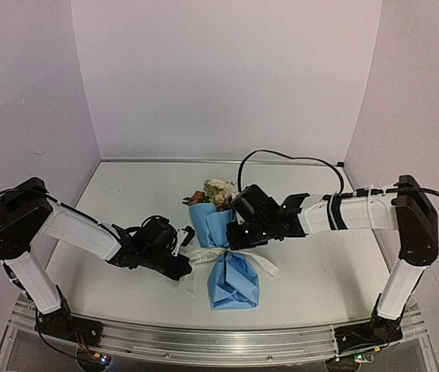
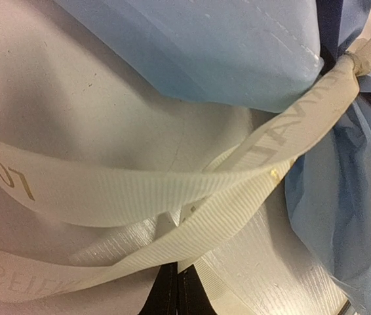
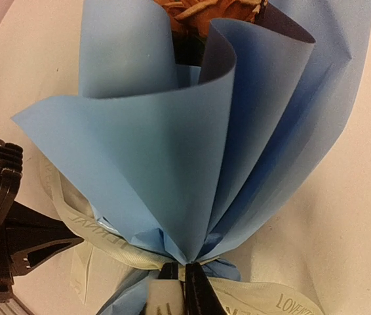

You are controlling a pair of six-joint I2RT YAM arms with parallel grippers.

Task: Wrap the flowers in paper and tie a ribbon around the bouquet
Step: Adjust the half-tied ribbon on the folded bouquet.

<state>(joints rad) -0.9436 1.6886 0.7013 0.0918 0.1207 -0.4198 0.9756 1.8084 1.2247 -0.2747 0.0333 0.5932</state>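
Note:
The bouquet lies mid-table, its light-blue paper fanning out from a pinched waist, with the flowers showing at the far end. The rust blooms peek over the paper's top edge. The cream ribbon circles the waist, with a tail trailing right. My left gripper sits just left of the waist, shut on a ribbon strand that runs up to the knot. My right gripper is closing on the ribbon right at the pinch.
White walls enclose the table at the back and on both sides. A black cable loops above the right arm. The left arm's gripper body shows at the left of the right wrist view, close to the bouquet.

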